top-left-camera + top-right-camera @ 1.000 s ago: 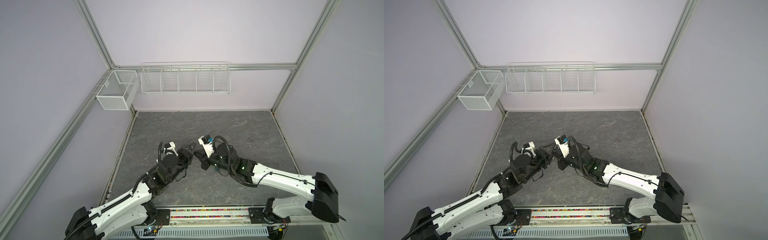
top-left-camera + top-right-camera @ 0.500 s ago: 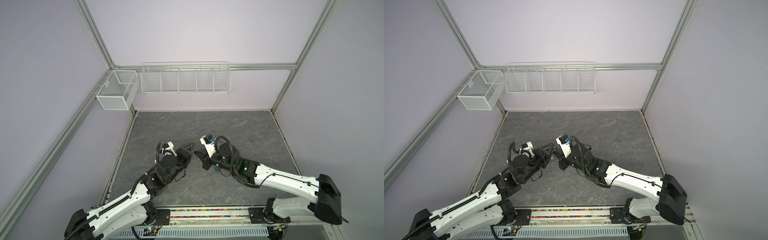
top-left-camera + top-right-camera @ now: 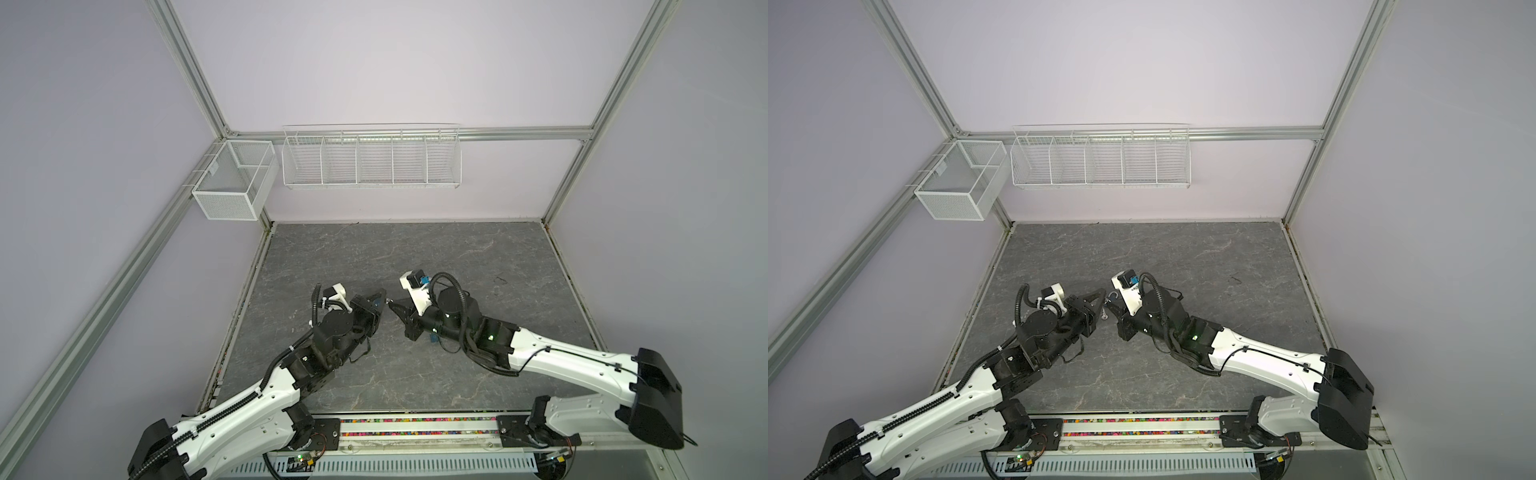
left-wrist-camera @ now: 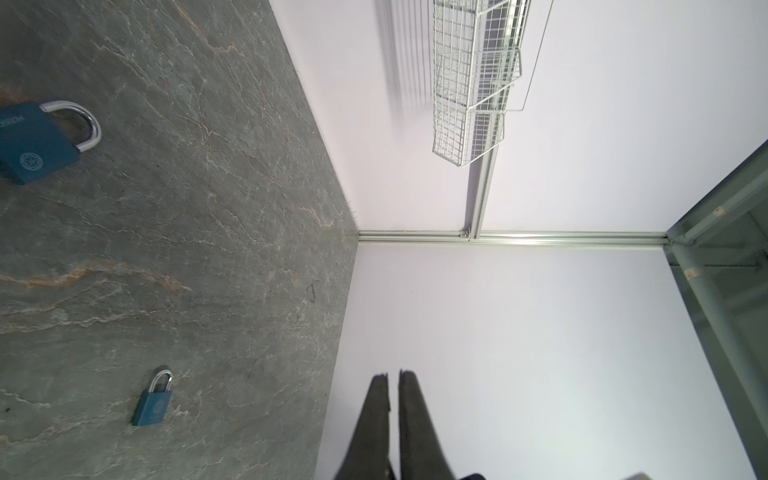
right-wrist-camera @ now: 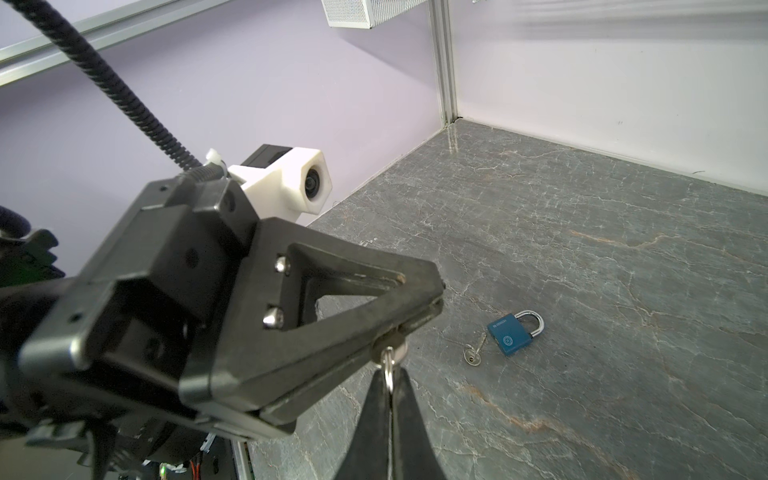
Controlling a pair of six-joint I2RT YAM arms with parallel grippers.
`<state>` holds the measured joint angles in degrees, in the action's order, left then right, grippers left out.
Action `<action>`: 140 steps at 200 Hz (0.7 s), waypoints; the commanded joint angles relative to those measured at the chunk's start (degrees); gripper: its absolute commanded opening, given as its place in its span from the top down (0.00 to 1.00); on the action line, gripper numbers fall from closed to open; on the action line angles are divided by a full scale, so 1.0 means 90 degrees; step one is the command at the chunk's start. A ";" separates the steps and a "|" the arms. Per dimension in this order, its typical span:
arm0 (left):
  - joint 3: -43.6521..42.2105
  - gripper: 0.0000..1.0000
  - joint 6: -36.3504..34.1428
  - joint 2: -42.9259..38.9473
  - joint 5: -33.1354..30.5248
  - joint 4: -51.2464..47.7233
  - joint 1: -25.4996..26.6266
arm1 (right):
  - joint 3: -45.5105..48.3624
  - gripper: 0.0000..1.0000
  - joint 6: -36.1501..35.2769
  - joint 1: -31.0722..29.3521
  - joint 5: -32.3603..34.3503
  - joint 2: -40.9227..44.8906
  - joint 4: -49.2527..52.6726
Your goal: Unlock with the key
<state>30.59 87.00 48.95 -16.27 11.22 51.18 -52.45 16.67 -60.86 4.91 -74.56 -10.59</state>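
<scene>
Key (image 5: 388,344) is clamped by its head in my left gripper (image 5: 438,301), held above the table (image 5: 623,270) near the middle of the scene in both top views. My right gripper (image 5: 389,376) is clenched on the ring (image 5: 388,368) hanging from that key. Blue padlock (image 5: 515,334) lies flat on the table, apart from both grippers, with a second key (image 5: 473,355) touching its base.

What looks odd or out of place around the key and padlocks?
Nothing spilled or damaged. One oddity: both grippers clamp one key set in mid-air, the left gripper on the key, the right gripper on its ring. A second key lies by a padlock on the table; whether inserted, unclear.
</scene>
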 commanded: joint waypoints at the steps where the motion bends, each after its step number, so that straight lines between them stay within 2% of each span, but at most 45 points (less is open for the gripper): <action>1: -0.0068 0.96 0.0050 -0.0094 -0.0121 -0.0119 0.0020 | 0.0105 0.94 -0.0151 -0.0031 0.0075 0.0140 -0.0077; 12: -0.0083 1.00 0.0049 -0.0101 -0.0144 -0.0124 0.0025 | 0.0100 0.94 -0.0144 -0.0034 0.0093 0.0148 -0.0070; 35: -0.0050 1.00 -0.0084 -0.0103 -0.0160 -0.0132 0.0023 | 0.0056 0.90 -0.0134 -0.0028 0.0107 0.0158 -0.0005; 66: 0.0057 1.00 -0.0477 -0.0087 -0.0212 -0.0182 0.0025 | 0.0056 0.70 -0.0048 -0.0019 0.0148 0.0375 0.0178; 88: 0.0156 1.00 -0.1375 -0.0033 -0.0270 -0.0106 -0.0038 | 0.0095 0.55 0.0148 0.0070 -0.0029 0.0704 0.0428; 100: 0.0130 1.00 -0.1841 -0.0010 -0.0091 0.0141 -0.0154 | 0.0044 0.51 0.0412 0.0241 -0.0379 0.0859 0.0665; 112: 0.0102 1.00 -0.2317 0.0027 0.0143 0.0463 -0.0254 | 0.0017 0.47 0.0817 0.0559 -0.1064 0.0983 0.0770; 131: 0.0061 1.00 -0.3083 0.0079 0.0442 0.0984 -0.0310 | -0.0056 0.47 0.1653 0.1136 -0.2293 0.0995 0.0748; 140: 0.0040 1.00 -0.3330 0.0129 0.0634 0.1244 -0.0349 | -0.0080 0.48 0.1930 0.1294 -0.2630 0.0990 0.0705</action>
<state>30.61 68.64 49.41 -14.87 14.48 48.77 -52.40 24.27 -53.41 -5.43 -65.80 -5.41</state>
